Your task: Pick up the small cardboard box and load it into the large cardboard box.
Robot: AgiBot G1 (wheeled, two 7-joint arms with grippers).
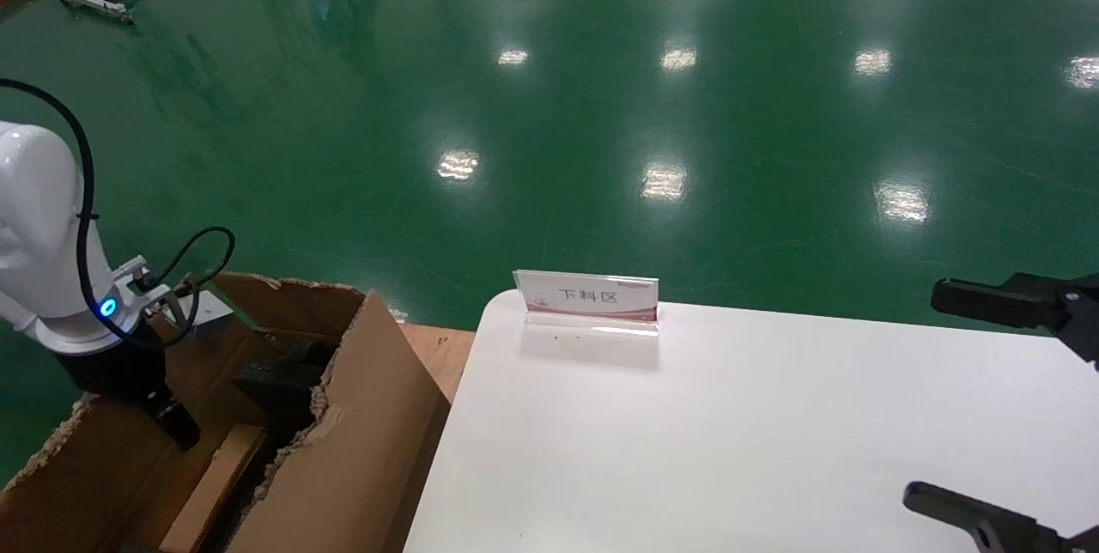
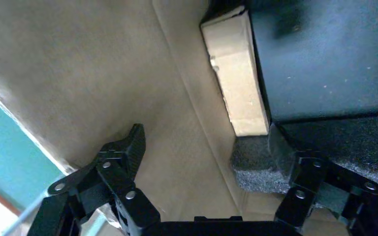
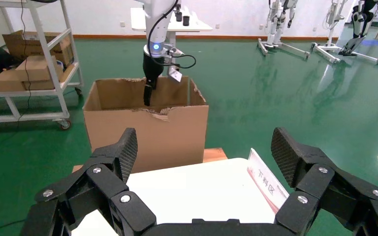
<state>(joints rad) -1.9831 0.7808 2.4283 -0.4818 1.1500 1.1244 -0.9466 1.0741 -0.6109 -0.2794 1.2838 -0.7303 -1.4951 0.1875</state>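
Note:
The large cardboard box (image 1: 361, 416) stands on a low wooden base at my left, beside the table, with a ragged rim; it also shows in the right wrist view (image 3: 147, 128). The small cardboard box (image 1: 215, 476) lies on edge inside it as a flat tan slab next to black foam (image 1: 275, 377). In the left wrist view its pale edge (image 2: 236, 73) sits against the foam (image 2: 261, 167). My left gripper (image 1: 172, 416) is down inside the large box, open and empty (image 2: 206, 142), just short of the small box. My right gripper (image 1: 927, 398) hangs open and empty over the table's right side (image 3: 204, 147).
A white table (image 1: 730, 450) fills the front right, with a small red-and-white sign stand (image 1: 588, 300) at its far edge. Green floor lies beyond. In the right wrist view a rack with cartons (image 3: 29, 69) stands behind the large box.

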